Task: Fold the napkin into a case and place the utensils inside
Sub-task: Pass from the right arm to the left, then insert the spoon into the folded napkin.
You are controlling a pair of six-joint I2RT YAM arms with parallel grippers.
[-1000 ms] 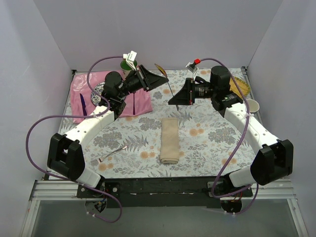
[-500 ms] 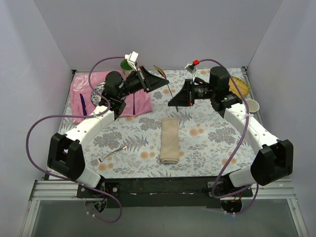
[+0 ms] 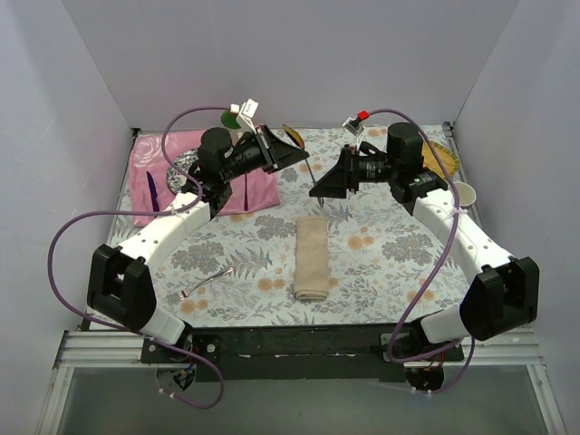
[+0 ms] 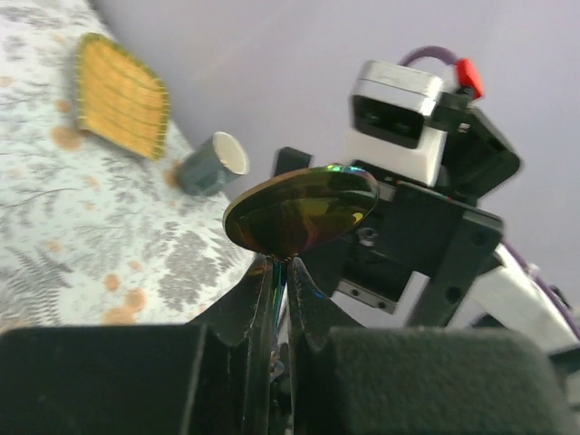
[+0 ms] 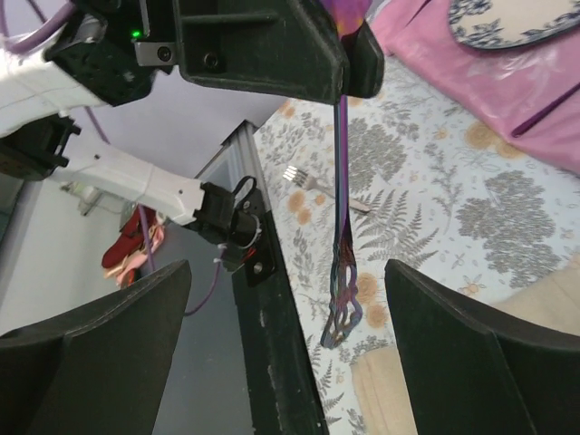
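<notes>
Cloth-topped table (image 3: 390,263): floral print, both arms bolted at its near edge.
pink mat (image 3: 267,190): far-left corner of the table. A patterned plate (image 3: 181,163) and a dark purple utensil (image 3: 152,192) lie on it.
left arm: reaches out over the pink mat toward the middle of the far edge, wrist raised off the table.
right arm: reaches in from the right edge, facing the left arm across the far middle.
case (image 3: 311,258): beige cloth folded into a narrow oblong. It lies flat in the table's middle, long axis running near edge to far edge, with nothing touching it.
left gripper (image 4: 281,281): closed tight on the spoon's handle, just below the bowl.
right gripper (image 5: 288,335): fingers spread wide, one each side of the spoon's handle, touching neither side.
spoon (image 4: 304,208): in the air over the far middle of the table, iridescent bowl up, handle hanging down between the right gripper's fingers. Well apart from the case.
fork (image 3: 204,283): pale metal, flat on the table toward the near-left corner, left of the case.
yellow woven coaster (image 3: 444,159): far-right corner.
grey cup (image 3: 464,193): at the right edge, just nearer than the coaster.
green cup (image 3: 231,118): far edge, behind the left wrist.
</notes>
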